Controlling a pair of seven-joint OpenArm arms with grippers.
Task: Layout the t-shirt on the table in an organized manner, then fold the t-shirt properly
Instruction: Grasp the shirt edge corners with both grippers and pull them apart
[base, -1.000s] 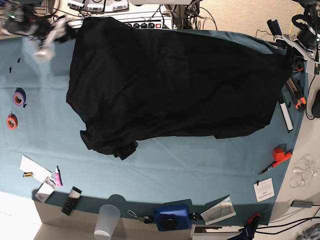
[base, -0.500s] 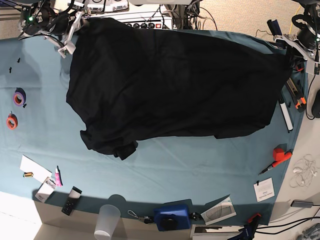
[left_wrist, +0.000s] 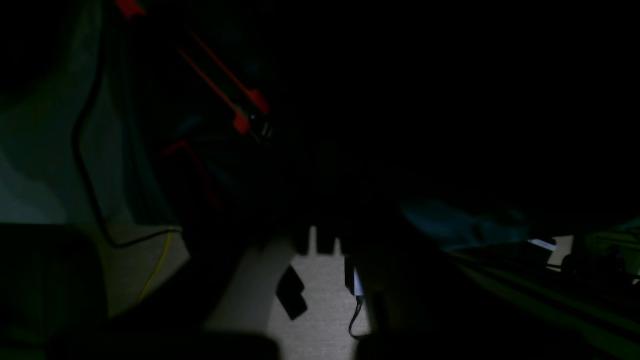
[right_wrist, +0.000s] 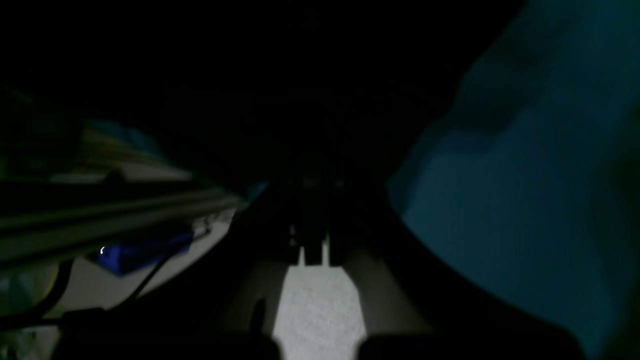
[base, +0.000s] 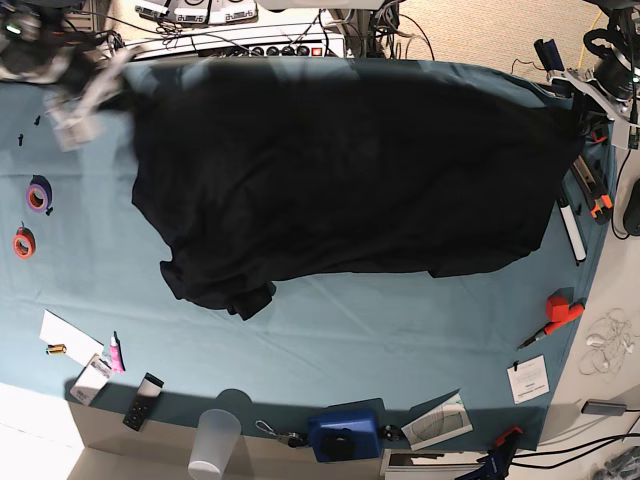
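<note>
Spreading across the far half of the table (base: 330, 330), the black t-shirt (base: 340, 170) is seen.
Bare teal cloth is left nearside; both grippers are shut, gripping shirt corners.

The t-shirt (base: 350, 170) is matt black cloth, soft and light-swallowing, rumpled at its lower left hem. The tabletop (base: 330, 340) wears teal cloth, matt and faintly creased. A translucent plastic cup (base: 214, 443) looks frosted. The purple tape roll (base: 38, 195) and orange tape roll (base: 23, 242) look smooth. The paper card (base: 527, 379) is flat white.
</note>
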